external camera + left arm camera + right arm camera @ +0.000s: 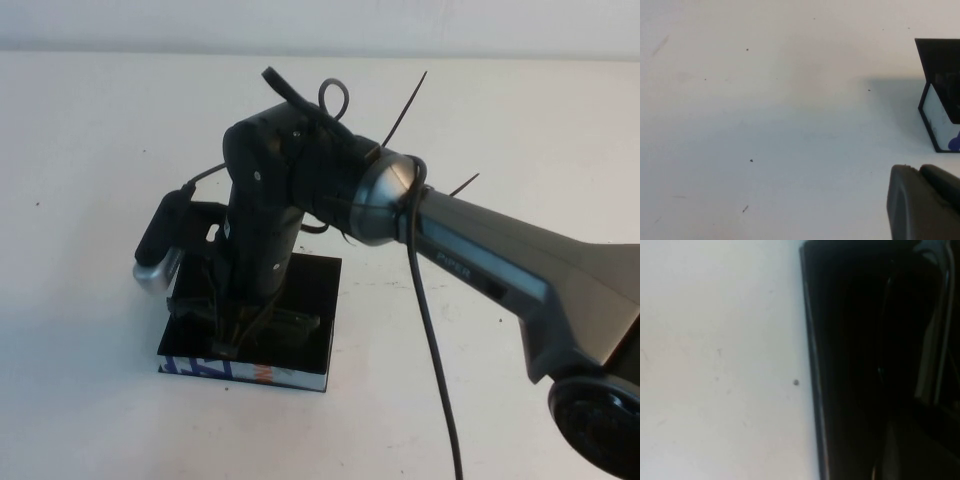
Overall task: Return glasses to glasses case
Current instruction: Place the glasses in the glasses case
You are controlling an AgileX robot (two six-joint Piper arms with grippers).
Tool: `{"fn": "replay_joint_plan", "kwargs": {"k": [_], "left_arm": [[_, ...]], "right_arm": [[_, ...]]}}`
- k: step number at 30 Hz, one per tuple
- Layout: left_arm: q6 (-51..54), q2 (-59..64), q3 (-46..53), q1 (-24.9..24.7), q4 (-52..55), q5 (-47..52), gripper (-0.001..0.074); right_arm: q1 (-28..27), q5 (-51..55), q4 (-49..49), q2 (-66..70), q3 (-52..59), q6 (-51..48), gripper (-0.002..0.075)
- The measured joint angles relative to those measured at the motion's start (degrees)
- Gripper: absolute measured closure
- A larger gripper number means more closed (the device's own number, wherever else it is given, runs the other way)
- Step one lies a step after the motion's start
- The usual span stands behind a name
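Observation:
The glasses case [310, 300] lies open on the white table, left of the middle, a flat black box with a white front side printed in blue and orange. My right gripper [238, 318] reaches straight down into it. The dark glasses [287, 322] are held in the gripper. In the right wrist view the case's black inside [850, 365] fills the right half of the frame and the glasses' thin arms [940, 315] show along one edge. My left gripper [920, 171] is shut and empty, hovering over bare table beside a corner of the case [940, 117]. It is out of the high view.
The right arm [480, 260] crosses the table from the right, with a black cable [430, 330] hanging under it. White tabletop [100, 380] surrounds the case on all sides.

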Motion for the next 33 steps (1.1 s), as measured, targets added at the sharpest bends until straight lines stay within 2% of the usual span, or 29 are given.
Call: {"fn": "replay_joint_plan", "kwargs": {"k": [33], "left_arm": [[0.00, 0.00, 0.00, 0.00, 0.00, 0.00, 0.0739]], "right_arm": [[-0.13, -0.22, -0.44, -0.12, 0.46, 0.00, 0.0686]]}}
